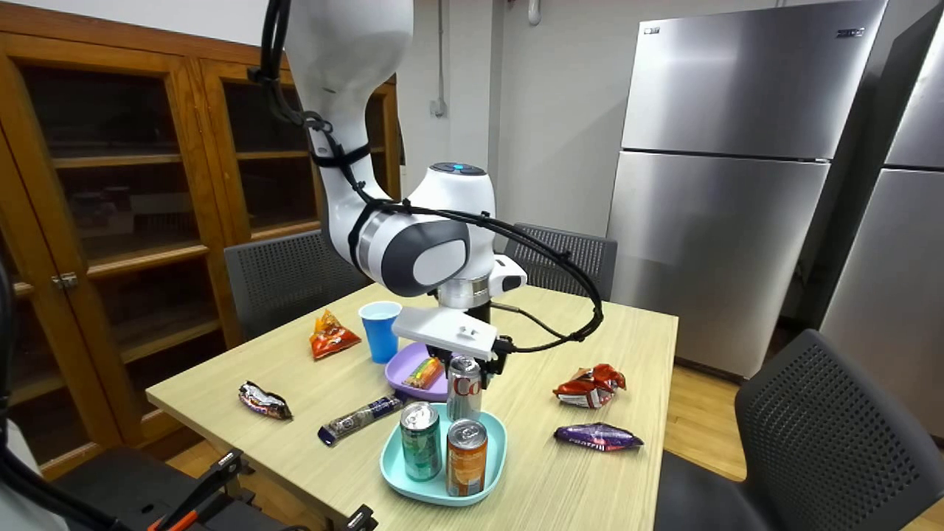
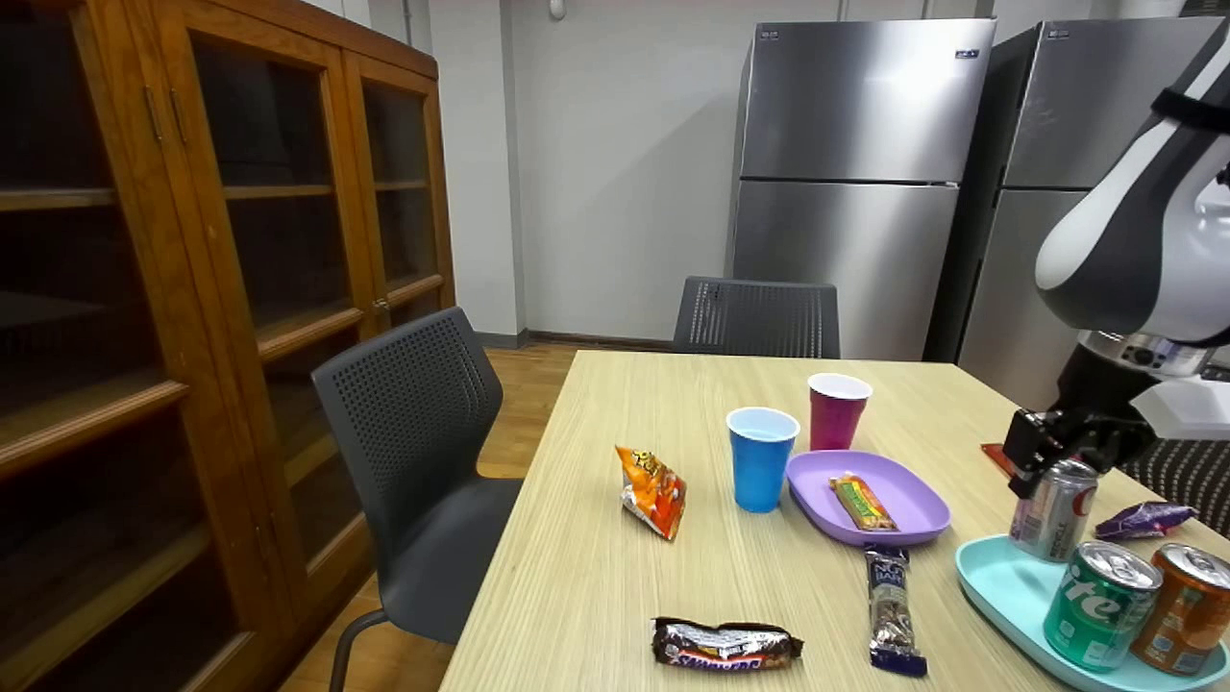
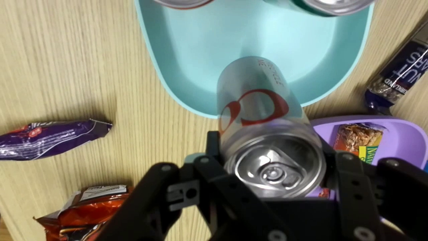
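Note:
My gripper (image 3: pixel 269 147) is shut around the upper part of a silver can (image 3: pixel 254 100), one black finger on each side of it. In both exterior views the silver can (image 1: pixel 464 402) leans slightly, its base over the back end of the teal tray (image 3: pixel 240 33). Whether the base touches the tray I cannot tell. A green can (image 1: pixel 422 450) and an orange can (image 1: pixel 467 461) stand upright in the front of that tray, close to the held can. Only parts of their lids show at the top of the wrist view.
A purple plate (image 2: pixel 922 495) with a snack bar (image 2: pixel 862 502) lies beside the tray. Near it stand a blue cup (image 2: pixel 759 471) and a magenta cup (image 2: pixel 836 418). A nut bar (image 2: pixel 891 605), a purple packet (image 1: pixel 597 436) and a red bag (image 1: pixel 590 385) lie around.

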Robot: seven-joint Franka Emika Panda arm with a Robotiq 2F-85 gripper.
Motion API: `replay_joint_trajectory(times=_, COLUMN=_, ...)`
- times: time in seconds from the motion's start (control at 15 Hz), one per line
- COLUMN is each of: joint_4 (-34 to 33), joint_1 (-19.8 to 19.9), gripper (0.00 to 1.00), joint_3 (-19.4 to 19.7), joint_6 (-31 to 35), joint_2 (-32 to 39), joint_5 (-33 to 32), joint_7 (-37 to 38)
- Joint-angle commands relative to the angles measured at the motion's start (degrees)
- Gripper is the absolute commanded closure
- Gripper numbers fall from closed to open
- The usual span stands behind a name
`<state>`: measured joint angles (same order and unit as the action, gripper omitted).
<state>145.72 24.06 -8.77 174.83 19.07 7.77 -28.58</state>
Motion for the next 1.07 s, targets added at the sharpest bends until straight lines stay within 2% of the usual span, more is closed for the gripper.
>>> replay_joint_trajectory(times=0.0, joint_4=1.4, joint_1=-0.6, gripper=0.62, joint_3=1.3, joint_6=0.8, joint_2=-1.0, joint_5=-2.9, joint_7=2.8)
replay_joint_trajectory(times=0.27, joint_4=0.3, joint_1=-1.8, gripper=0.62, joint_3=3.0, joint_6=-0.3, joint_2=0.3, joint_5=-4.5, joint_7=4.6)
replay_joint_trajectory(times=0.67, joint_4=-0.6, joint_1=-4.0, gripper=0.62, joint_3=4.8, joint_6=1.9, joint_2=3.0, joint_5=-5.8, joint_7=8.1)
replay_joint_trajectory(times=1.0, joint_4=-0.7, joint_1=-3.9, gripper=0.62, joint_3=4.2, joint_6=4.2, joint_2=4.6, joint_5=-6.5, joint_7=9.5)
